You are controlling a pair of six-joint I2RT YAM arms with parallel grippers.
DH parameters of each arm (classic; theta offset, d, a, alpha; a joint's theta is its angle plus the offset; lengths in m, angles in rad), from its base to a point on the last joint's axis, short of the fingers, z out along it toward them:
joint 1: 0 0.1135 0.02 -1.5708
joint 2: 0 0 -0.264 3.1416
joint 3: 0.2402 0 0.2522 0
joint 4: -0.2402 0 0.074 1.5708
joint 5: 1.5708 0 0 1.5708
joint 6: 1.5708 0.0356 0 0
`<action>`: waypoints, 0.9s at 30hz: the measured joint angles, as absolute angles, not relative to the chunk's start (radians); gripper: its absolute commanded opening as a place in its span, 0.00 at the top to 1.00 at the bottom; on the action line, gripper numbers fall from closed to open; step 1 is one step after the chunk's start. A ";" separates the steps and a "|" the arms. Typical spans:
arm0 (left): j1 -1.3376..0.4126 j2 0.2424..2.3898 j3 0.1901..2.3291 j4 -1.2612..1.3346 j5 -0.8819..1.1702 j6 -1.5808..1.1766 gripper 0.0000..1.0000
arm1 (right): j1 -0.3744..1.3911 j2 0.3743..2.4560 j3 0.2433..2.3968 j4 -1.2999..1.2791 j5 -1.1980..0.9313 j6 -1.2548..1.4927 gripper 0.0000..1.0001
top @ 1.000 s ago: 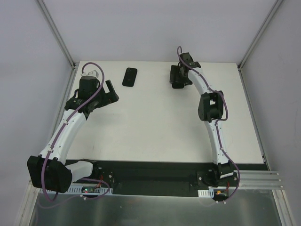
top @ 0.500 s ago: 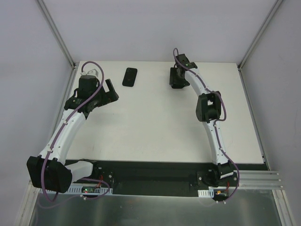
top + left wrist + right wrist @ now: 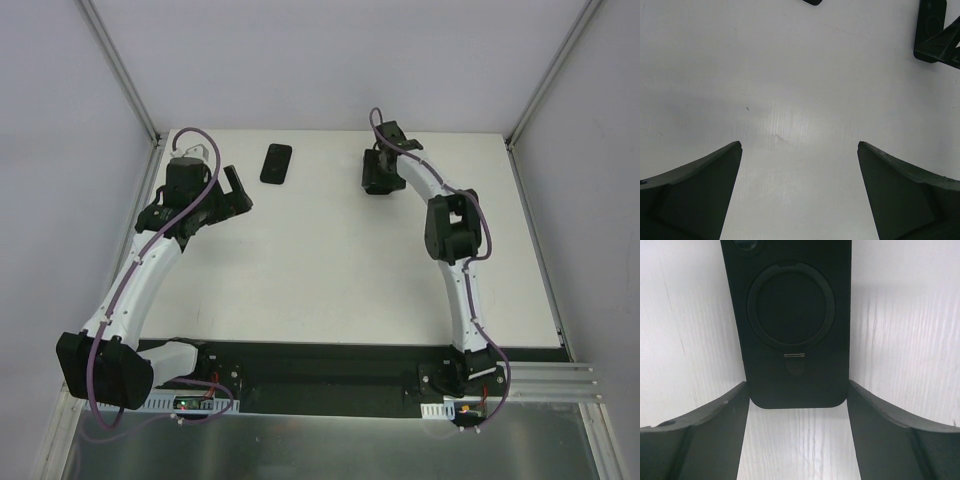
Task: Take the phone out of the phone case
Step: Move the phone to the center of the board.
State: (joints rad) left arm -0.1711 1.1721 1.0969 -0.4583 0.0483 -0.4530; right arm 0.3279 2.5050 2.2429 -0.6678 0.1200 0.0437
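A black phone case (image 3: 792, 320) lies back up on the white table (image 3: 330, 250), with a round ring stand on it. I cannot tell whether a phone is inside. My right gripper (image 3: 797, 384) is closed on the case, its fingertips flanking the case's near end, against both side edges. In the top view it (image 3: 378, 178) sits at the back centre-right over the case (image 3: 372, 165). A second flat black phone-like slab (image 3: 276, 163) lies at the back centre-left. My left gripper (image 3: 235, 190) is open and empty over bare table (image 3: 800, 145).
Grey walls with metal corner posts (image 3: 120, 70) close in the table on three sides. In the left wrist view the slab's corner (image 3: 812, 1) shows at the top edge and a dark shape, the case or right gripper (image 3: 935, 30), at the upper right.
My right gripper has shifted slightly nearer over the case. My left arm has hardly moved.
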 measured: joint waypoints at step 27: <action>-0.210 1.206 1.097 -0.531 0.120 -0.411 0.01 | 0.652 1.734 1.056 -0.437 0.216 0.266 0.04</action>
State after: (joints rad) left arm -0.2104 1.2060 1.0969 -0.5312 0.1204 -0.4110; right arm 0.6521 1.7344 1.0561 -0.4366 0.2161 0.2661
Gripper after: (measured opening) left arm 0.992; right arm 0.960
